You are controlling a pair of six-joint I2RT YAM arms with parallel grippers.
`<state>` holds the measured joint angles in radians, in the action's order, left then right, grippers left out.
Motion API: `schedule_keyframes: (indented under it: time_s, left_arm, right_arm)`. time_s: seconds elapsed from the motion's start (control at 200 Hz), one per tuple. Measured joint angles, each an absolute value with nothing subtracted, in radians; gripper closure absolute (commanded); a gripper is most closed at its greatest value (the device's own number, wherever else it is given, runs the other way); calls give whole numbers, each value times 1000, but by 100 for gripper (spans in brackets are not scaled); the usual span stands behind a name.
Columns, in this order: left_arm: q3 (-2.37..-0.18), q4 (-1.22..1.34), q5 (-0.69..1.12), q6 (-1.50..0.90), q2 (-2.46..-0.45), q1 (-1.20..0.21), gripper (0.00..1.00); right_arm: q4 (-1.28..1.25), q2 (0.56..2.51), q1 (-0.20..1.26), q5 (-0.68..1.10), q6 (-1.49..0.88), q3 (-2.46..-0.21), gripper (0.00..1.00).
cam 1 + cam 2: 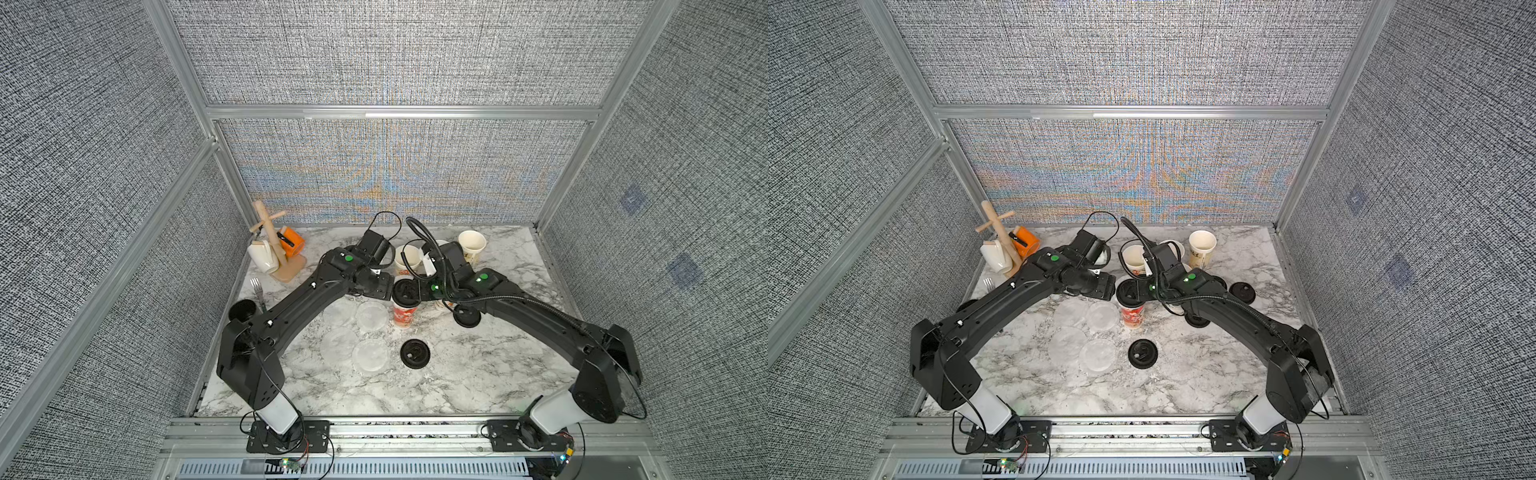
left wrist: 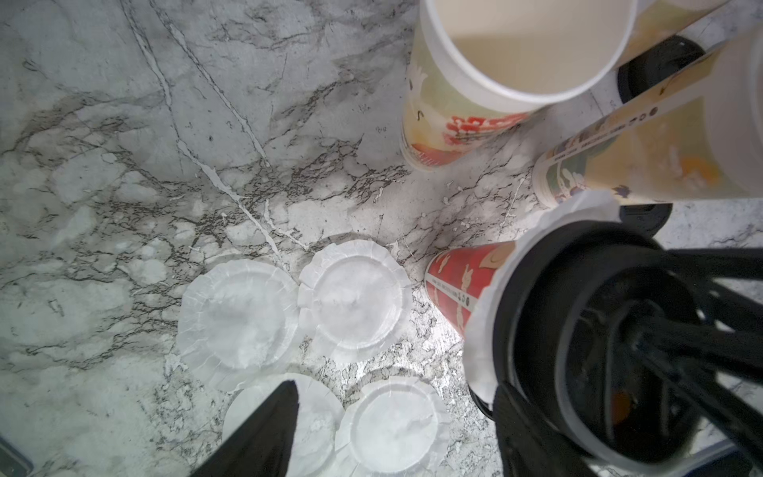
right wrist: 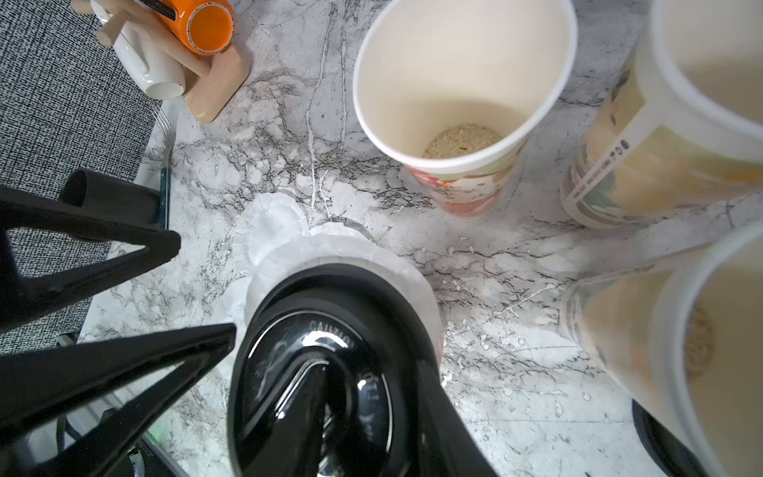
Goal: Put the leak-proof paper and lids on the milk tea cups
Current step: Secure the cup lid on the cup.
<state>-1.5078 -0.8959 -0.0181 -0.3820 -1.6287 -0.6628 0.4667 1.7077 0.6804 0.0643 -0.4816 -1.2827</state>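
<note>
The white marble-patterned tabletop (image 1: 478, 374) lies bare toward the front, so retreat that way looks free. Behind, open beige printed paper cups (image 1: 407, 257) crowd close. The tall red printed paper cup (image 1: 404, 318) carries one translucent white film disc (image 3: 351, 252) under a black round plastic lid (image 1: 405, 291), which the right gripper (image 3: 371, 413) seems to pinch. The left gripper (image 3: 206, 287) stands spread just beside. A skewed push could tip the cup or crease the film. Four more film discs (image 1: 371, 316) lie flat, edges touching, and may lift together.
</note>
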Motion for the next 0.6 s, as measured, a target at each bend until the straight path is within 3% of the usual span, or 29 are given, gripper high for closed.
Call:
schedule_keyframes:
  time_s: [0.601]
  left_arm:
    - [-1466,-852,44,-402,-1624,-660,24]
  right_arm:
    - [460,1712,688,60,-482,-1282,64]
